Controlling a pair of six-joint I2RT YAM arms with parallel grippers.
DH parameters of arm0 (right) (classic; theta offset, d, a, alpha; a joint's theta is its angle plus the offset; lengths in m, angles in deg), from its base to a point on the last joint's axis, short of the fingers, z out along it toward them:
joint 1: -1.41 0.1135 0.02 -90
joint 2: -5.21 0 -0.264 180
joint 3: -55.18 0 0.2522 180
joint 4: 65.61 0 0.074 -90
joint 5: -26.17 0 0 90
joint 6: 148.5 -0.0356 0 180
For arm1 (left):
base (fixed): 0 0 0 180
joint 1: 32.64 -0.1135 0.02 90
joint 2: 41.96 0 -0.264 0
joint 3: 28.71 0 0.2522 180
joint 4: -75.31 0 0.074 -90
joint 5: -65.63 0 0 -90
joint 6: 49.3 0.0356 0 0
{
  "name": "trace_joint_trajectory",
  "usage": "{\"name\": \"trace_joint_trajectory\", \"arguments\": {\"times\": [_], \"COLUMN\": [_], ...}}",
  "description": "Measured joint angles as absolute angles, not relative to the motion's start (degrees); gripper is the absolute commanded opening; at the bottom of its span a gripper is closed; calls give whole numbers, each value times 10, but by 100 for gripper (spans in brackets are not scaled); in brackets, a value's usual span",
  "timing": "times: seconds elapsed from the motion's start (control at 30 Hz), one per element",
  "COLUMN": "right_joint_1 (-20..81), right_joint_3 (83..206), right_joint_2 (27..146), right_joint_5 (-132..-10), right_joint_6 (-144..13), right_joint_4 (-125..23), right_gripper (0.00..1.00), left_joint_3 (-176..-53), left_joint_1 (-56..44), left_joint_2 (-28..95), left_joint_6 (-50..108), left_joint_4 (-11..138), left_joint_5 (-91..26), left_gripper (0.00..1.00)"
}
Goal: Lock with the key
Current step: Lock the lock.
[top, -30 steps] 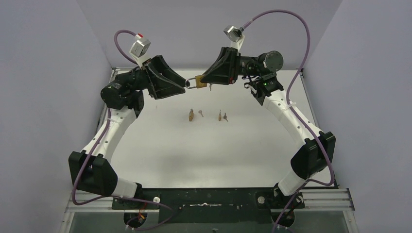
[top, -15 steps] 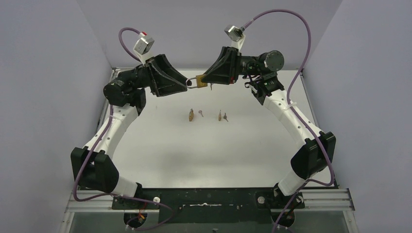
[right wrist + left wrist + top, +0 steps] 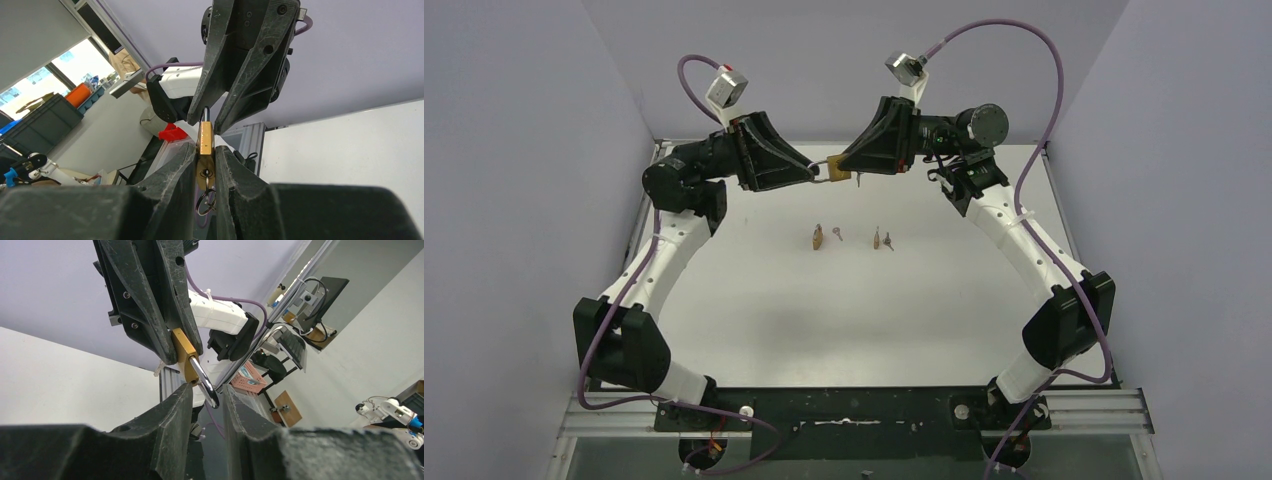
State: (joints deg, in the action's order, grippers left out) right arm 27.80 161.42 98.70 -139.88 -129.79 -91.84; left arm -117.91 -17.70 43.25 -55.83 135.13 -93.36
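Observation:
A brass padlock (image 3: 837,169) hangs in the air over the far part of the table, between the two arms. My right gripper (image 3: 205,150) is shut on the flat sides of its brass body (image 3: 205,140). The key (image 3: 205,173) sits in the keyhole, and its ring (image 3: 204,202) dangles below. The steel shackle (image 3: 202,380) points toward my left gripper (image 3: 206,390). That gripper's jaws stand narrowly apart on either side of the shackle. The left fingertip (image 3: 182,390) is right at the body's corner. A thin gap shows on the other side.
Two small padlocks (image 3: 819,237) (image 3: 877,238), each with a loose key (image 3: 836,235) (image 3: 888,241) beside it, lie on the white table (image 3: 844,310) below the arms. Purple walls close in the left, right and far sides.
My left arm has moved slightly right toward the padlock, and its jaws have narrowed around the shackle. The right arm and the padlock have stayed still.

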Motion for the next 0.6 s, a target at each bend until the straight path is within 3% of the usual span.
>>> {"name": "trace_joint_trajectory", "arguments": {"times": [0.13, 0.6], "right_joint_1": [278, 278], "right_joint_3": [1614, 1614], "right_joint_2": [987, 987], "right_joint_5": [-1402, -1404], "right_joint_6": [-1298, -1301], "right_joint_4": [-918, -921], "right_gripper": [0, 0], "left_joint_3": [-1182, -1184], "left_joint_1": [-177, -177], "left_joint_2": [433, 433], "left_joint_6": [-555, -551], "left_joint_4": [1344, 1338], "left_joint_5": [-932, -930], "left_gripper": [0, 0]}}
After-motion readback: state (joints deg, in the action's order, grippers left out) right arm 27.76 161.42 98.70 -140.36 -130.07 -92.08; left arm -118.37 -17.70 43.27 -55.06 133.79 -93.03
